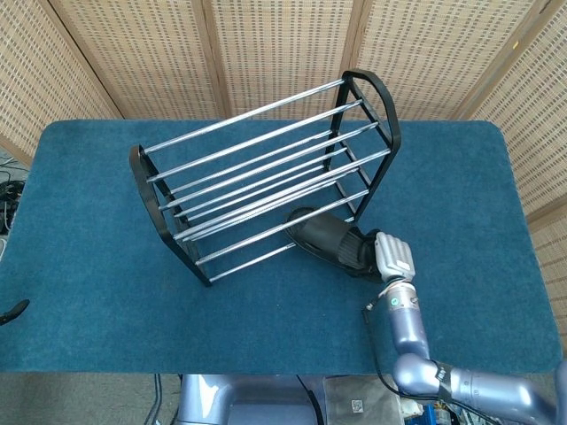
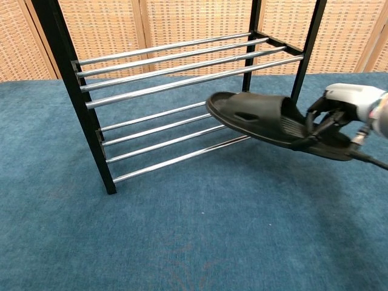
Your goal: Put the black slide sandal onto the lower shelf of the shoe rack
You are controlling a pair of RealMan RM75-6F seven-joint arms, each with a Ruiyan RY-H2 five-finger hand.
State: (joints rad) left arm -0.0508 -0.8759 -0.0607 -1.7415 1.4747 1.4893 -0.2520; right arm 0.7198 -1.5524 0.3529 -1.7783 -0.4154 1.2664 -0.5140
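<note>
Matt black rubbery sandal (image 2: 267, 118), shiny chrome-barred rack (image 1: 266, 168), napped blue cloth (image 1: 89, 266).
</note>
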